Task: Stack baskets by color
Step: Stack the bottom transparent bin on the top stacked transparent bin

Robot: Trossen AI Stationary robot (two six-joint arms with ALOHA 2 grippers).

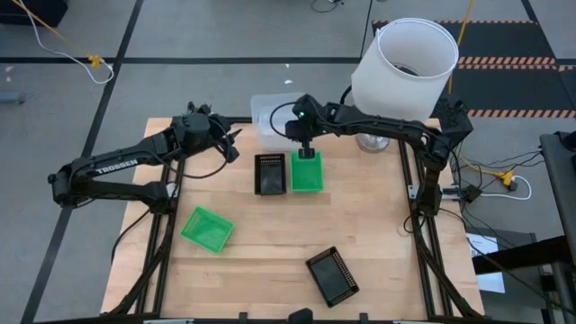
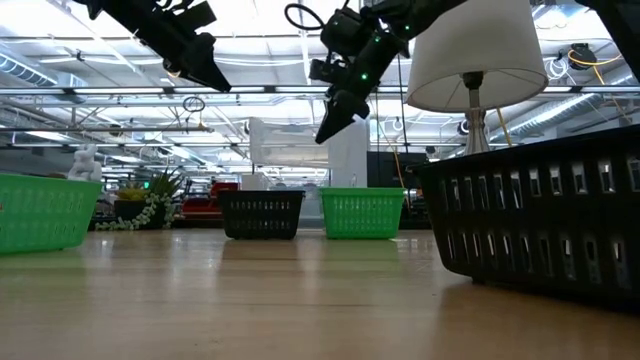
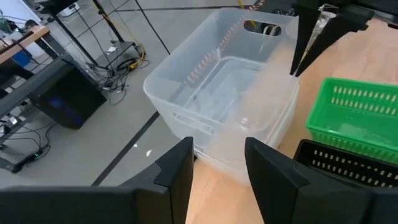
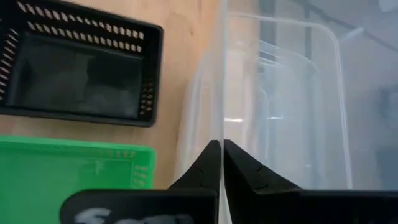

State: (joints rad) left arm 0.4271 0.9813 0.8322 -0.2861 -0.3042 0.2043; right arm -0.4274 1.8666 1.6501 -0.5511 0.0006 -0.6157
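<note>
My right gripper (image 1: 307, 144) hangs above the far middle of the table (image 1: 270, 261), over the near edge of the clear baskets (image 1: 273, 120) and the far end of a green basket (image 1: 306, 171). Its jaws are pressed fully together. In the right wrist view a clear basket wall (image 4: 222, 74) runs edge-on straight down to my fingertips (image 4: 211, 152); whether that wall is pinched between them or merely lines up with them I cannot tell.

My left gripper (image 1: 229, 144) is held in the air near the table's far left, its tips turned toward the clear baskets. Its jaws stand apart and hold nothing; the left wrist view shows both fingers (image 3: 177, 171) with a gap between them, the clear baskets (image 3: 224, 106) lying just beyond.

The clear baskets sit nested at the far edge of the table; how many are in the pile I cannot count. Just in front of them a black basket (image 1: 270, 173) and the green basket stand side by side, close together, both upright. A second green basket (image 1: 207, 229) lies well apart at the near left, turned at an angle. A second black basket (image 1: 332, 274) lies at the near right, also turned at an angle.

A white lamp (image 1: 405, 58) stands at the table's far right corner.
</note>
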